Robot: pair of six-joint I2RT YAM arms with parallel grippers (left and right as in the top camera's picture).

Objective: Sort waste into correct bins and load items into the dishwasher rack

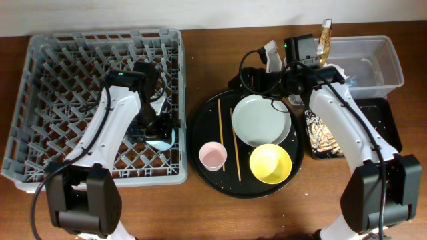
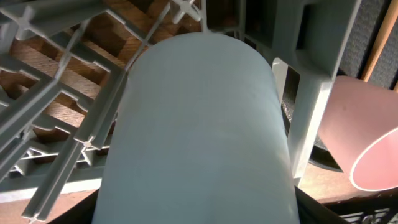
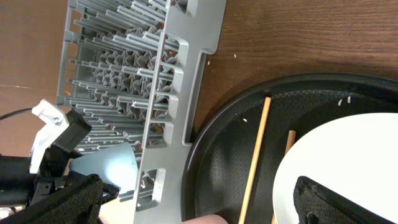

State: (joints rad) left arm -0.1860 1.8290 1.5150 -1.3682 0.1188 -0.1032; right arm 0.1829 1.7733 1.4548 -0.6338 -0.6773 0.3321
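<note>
My left gripper (image 1: 157,128) is opening around the small light-blue cup (image 1: 161,140), low inside the grey dishwasher rack (image 1: 60,80) near its right wall. The cup fills the left wrist view (image 2: 199,124). My right gripper (image 1: 257,75) is open and empty above the far edge of the round black tray (image 1: 200,123); its fingers (image 3: 205,199) are wide apart. On that tray lie the grey plate (image 1: 261,120), yellow bowl (image 1: 270,163), pink cup (image 1: 213,156) and two chopsticks (image 1: 219,130). Food scraps (image 1: 320,137) lie in the shallow black tray (image 1: 383,110). The snack wrapper (image 1: 325,37) stands at the clear tub (image 1: 383,63).
The right wrist view shows the rack's corner (image 3: 174,74), the round tray's rim (image 3: 205,149), a chopstick (image 3: 256,155) and the plate (image 3: 336,149). The pink cup (image 2: 367,137) shows past the rack wall in the left wrist view. Cables from my right arm loop over the far side of the round tray.
</note>
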